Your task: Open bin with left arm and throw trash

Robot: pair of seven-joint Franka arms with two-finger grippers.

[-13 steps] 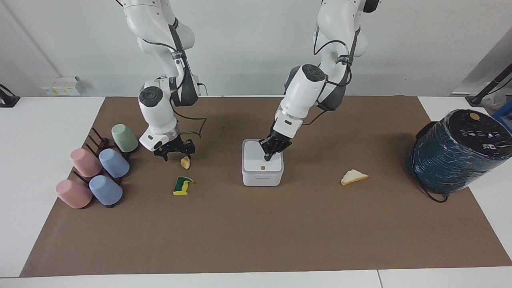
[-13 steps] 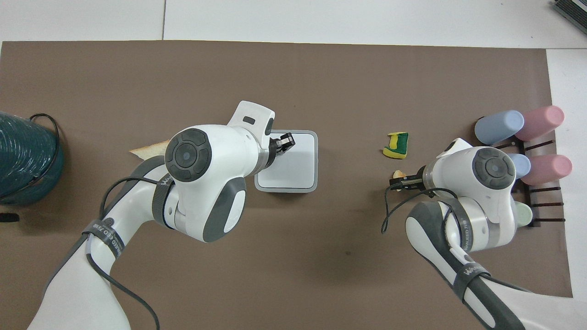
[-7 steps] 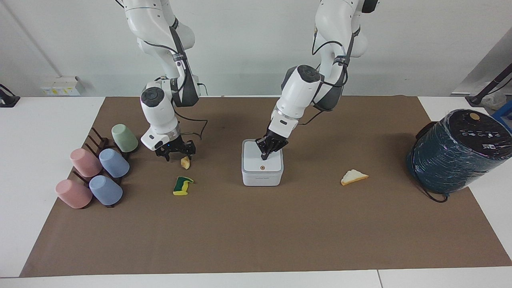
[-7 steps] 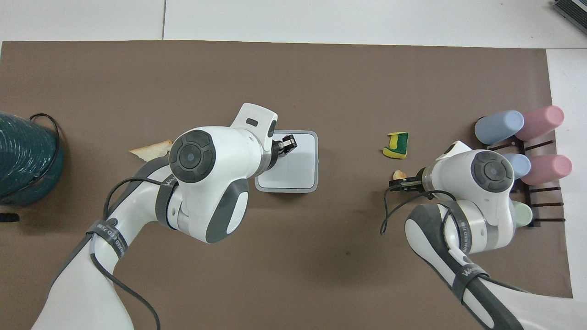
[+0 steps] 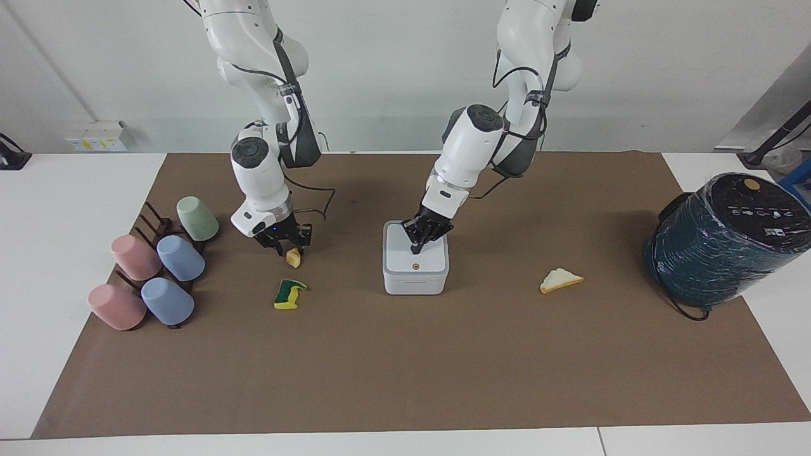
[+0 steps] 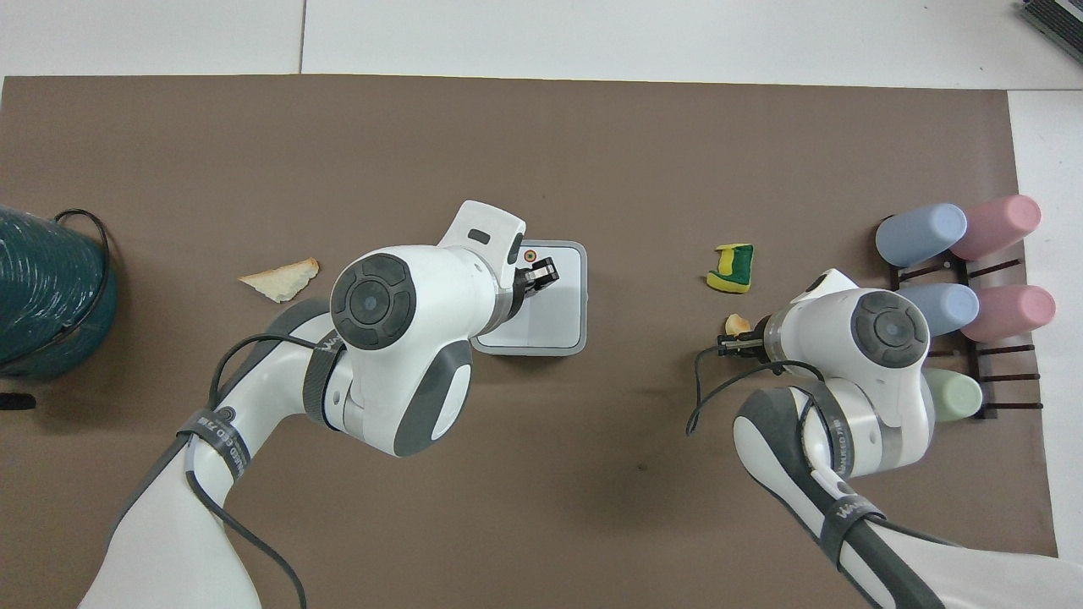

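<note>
Facing view, largest first: the dark-teal wrapped cylinder (image 5: 727, 239) fills the right edge of the frame, on the brown mat (image 5: 418, 367). At the left edge, pastel cups (image 5: 152, 272) lie on a dark rack.

Centre frame sits the bin (image 5: 415, 269), lid down, its orange dot facing the camera. The left gripper (image 5: 419, 246) rests its tip on the lid near that dot, fingertips pressed together and empty.

Left of centre, the right gripper (image 5: 284, 246) is low over the pale yellow food chunk (image 5: 293, 256); I cannot tell whether its fingers are apart or already pinching it. Just below lies the yellow-and-green sponge piece (image 5: 289, 294). The triangular bread slice wedge (image 5: 560, 279) lies right of the bin, alone.

Risks, as I judge them: the lid is not yet open, so any scrap brought over would land on top of it. A closed tip pushing off-centre could slide the light bin across the mat rather than release the lid. The small chunk could squirt sideways from a hurried pinch, toward the sponge.
</note>
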